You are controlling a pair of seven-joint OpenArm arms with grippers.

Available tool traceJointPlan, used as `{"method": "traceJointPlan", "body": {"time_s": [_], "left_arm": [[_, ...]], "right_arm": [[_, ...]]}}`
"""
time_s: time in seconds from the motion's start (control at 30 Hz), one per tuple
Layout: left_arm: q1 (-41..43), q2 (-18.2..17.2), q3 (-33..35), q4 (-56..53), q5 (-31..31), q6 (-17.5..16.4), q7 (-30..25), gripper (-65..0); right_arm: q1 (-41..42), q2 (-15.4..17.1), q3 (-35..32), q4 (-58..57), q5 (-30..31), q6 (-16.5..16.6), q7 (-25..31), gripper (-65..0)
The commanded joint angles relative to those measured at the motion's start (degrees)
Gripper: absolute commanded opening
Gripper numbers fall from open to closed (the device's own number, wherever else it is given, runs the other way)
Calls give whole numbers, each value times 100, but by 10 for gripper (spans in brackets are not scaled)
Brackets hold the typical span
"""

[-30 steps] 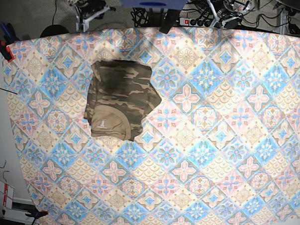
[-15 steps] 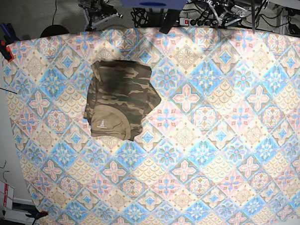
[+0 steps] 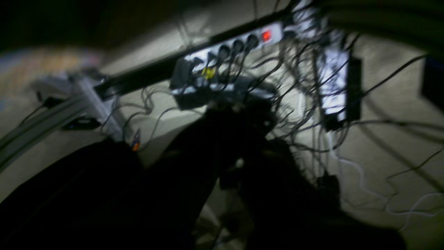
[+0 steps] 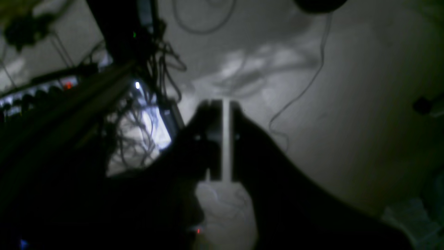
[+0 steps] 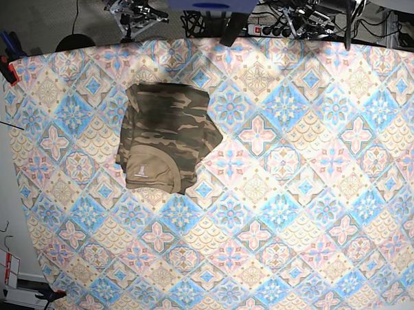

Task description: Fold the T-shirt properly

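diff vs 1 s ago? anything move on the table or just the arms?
Just the arms. The right gripper, shut and empty, has sunk a little but stays back past the table's far edge, toward the base view's top. The left gripper, also shut, sits among the cables there with little visible shift. Nothing was taken or released. The folded camouflage-print cloth T-shirt and the pastel diamond-patterned tablecloth lie as before.

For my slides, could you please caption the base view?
Folded camouflage T-shirt lying on the patterned tablecloth, both arms pulled back.
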Motion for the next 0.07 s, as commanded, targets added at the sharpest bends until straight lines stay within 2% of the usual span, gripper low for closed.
{"method": "traceJointPlan", "body": {"time_s": [0.0,0.03], "left_arm": [[-33,9,-1,7,-16,56,-25,-644],[-68,35,-10,7,-16,56,-8,-644]], "right_arm": [[-2,48,-9,14,-26,-20,70,-620],[-2,48,-9,14,-35,-20,70,-620]]}}
